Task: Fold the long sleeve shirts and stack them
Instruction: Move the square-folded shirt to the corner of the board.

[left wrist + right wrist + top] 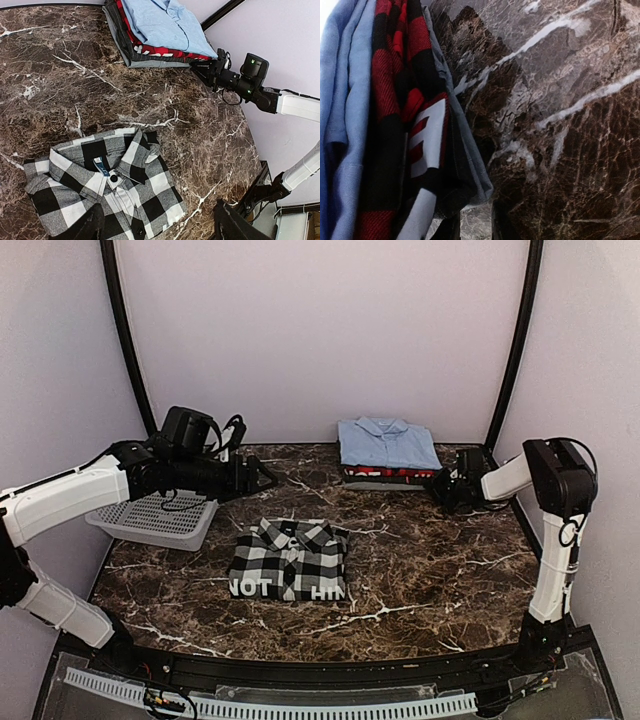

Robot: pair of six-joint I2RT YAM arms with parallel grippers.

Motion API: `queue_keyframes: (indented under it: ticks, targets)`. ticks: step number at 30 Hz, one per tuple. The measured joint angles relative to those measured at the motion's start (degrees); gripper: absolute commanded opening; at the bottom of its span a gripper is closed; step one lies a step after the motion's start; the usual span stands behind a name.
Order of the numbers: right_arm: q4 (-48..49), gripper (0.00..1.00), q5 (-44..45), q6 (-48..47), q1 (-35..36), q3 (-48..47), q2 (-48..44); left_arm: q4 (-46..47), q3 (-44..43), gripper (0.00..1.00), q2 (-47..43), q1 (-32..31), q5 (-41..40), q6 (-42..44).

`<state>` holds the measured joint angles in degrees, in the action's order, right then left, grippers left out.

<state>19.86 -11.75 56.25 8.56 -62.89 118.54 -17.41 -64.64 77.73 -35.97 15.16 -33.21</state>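
Note:
A folded black-and-white check shirt [290,560] with white lettering lies mid-table, also filling the lower left of the left wrist view [105,190]. At the back a stack holds a light blue collared shirt [387,443] over a red-and-black one [385,475] and a grey layer. My left gripper [262,477] hovers left of the stack, fingers wide open over the check shirt [160,232]. My right gripper [440,487] sits low at the stack's right front corner. Its fingertips [449,231] stand narrowly apart with bare table between, just short of the grey cloth corner [482,187].
A grey perforated basket [155,518] rests at the table's left edge under my left arm. Dark marble table [430,580] stretches between the check shirt and the stack. Walls and black frame poles close in the back and sides.

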Motion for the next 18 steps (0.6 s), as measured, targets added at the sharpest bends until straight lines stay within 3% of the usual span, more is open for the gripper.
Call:
queue_keyframes:
  ticks: [6,11,18]
  targets:
    - [-0.1,0.16,0.2,0.1,0.0,-2.0,1.6,0.0,0.0,0.73,0.0,0.0,0.0,0.0]
    - [1.0,0.01,0.3,0.6,0.0,-2.3,2.4,0.0,0.0,0.73,0.0,0.0,0.0,0.0]
    - [2.2,0.0,1.0,1.2,0.0,-1.2,2.4,0.0,0.0,0.73,0.0,0.0,0.0,0.0]
